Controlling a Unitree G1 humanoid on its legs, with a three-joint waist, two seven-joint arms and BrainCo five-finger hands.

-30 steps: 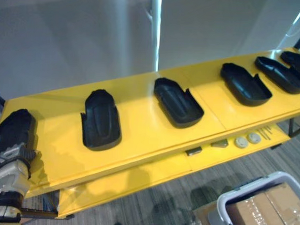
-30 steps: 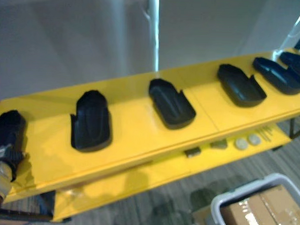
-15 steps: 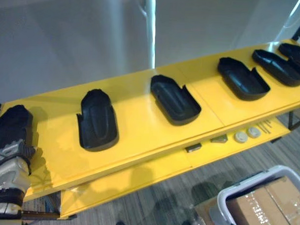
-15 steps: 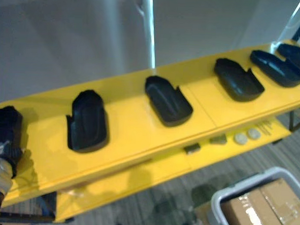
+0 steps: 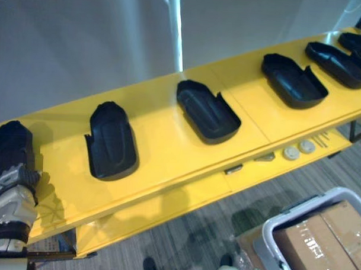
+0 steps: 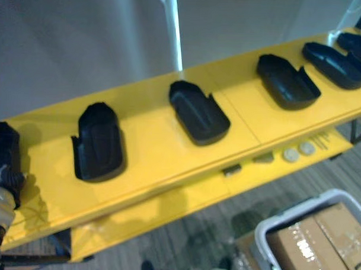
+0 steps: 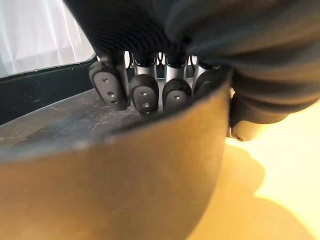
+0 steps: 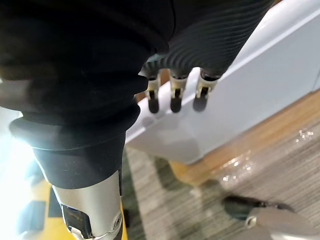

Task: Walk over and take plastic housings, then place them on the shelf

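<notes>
Now left hand tight round housing, right hand loose by bin of boxes

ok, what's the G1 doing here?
The left hand holds a black plastic housing at the left end of the yellow shelf, its fingers curled over the housing's rim. Whether the housing is set down yet is hard to tell. Five more housings lie in a row along the shelf top. The right hand hangs open and idle beside a white bin of cardboard boxes.
</notes>
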